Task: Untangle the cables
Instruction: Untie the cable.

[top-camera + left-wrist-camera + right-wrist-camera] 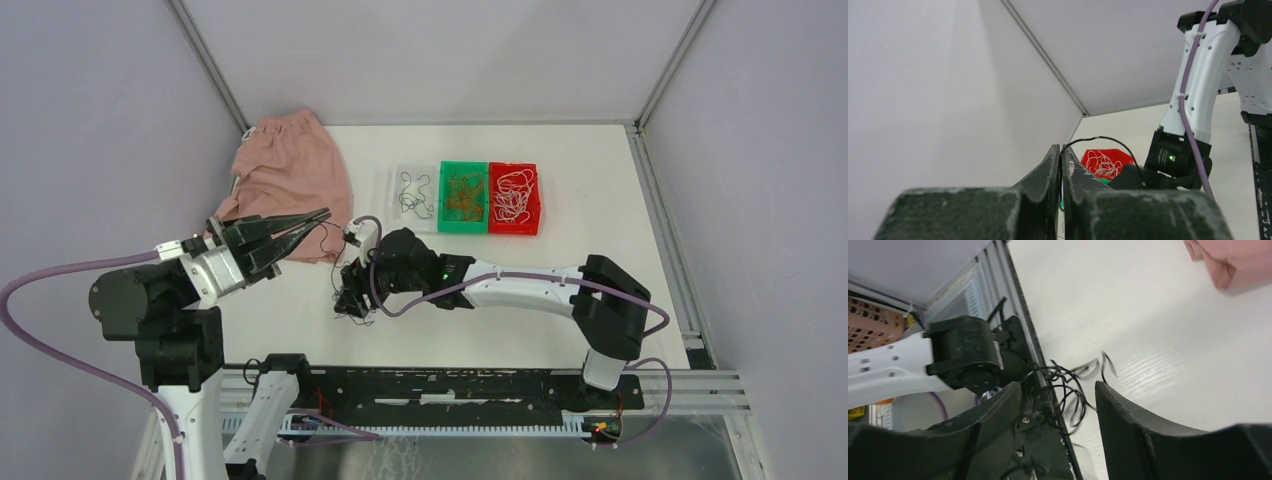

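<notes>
My left gripper (322,216) is shut on one thin black cable (338,234), lifted above the table in front of the pink cloth. In the left wrist view the strand (1108,138) arcs from the closed gripper (1060,150) to the right, toward the right arm. My right gripper (350,298) is in the air around a hanging clump of black cables (356,314) near the table's front. In the right wrist view the gripper (1058,386) is open, with the curly black clump (1070,385) hanging between and just beyond the fingers.
Three trays stand at the back: a clear one (400,172) with black strands, a green one (444,196) with orange strands, a red one (534,200) with white strands. A pink cloth (290,175) lies at the back left. The left arm's base (968,357) is at the front left.
</notes>
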Controlling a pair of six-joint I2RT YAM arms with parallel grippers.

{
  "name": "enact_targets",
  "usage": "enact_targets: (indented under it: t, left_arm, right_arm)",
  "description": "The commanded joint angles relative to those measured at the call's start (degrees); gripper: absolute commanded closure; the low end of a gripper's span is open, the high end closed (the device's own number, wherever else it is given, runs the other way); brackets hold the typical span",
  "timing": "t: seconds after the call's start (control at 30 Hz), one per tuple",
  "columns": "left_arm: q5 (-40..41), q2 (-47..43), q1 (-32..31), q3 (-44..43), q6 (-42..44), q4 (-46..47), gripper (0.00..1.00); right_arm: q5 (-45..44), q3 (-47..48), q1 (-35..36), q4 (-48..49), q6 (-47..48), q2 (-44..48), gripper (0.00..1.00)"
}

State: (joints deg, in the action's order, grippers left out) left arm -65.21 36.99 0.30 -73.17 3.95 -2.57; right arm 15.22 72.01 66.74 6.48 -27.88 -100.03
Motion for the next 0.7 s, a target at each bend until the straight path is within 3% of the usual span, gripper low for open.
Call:
enact_targets:
  t: [0.0, 0.33, 0.67]
  left_arm:
    - [-0.88, 1.58, 0.16, -4.83, -7.76, 4.66, 0.90]
    - [0.08, 5.85, 0.20, -15.64, -9.11, 6.53, 0.90]
    - [4.71, 13.76, 0.19, -32.83, 0.66, 8.06, 0.91]
  right_arm:
    - [-5.16, -1.80, -0.41, 6.99, -3.38, -2.28, 0.39]
    - [-8.94, -7.99, -2.86, 10.92, -7.32, -7.43, 0.42]
    - [-10.26, -13.38, -5.58, 13.48, -10.90, -9.83, 0.38]
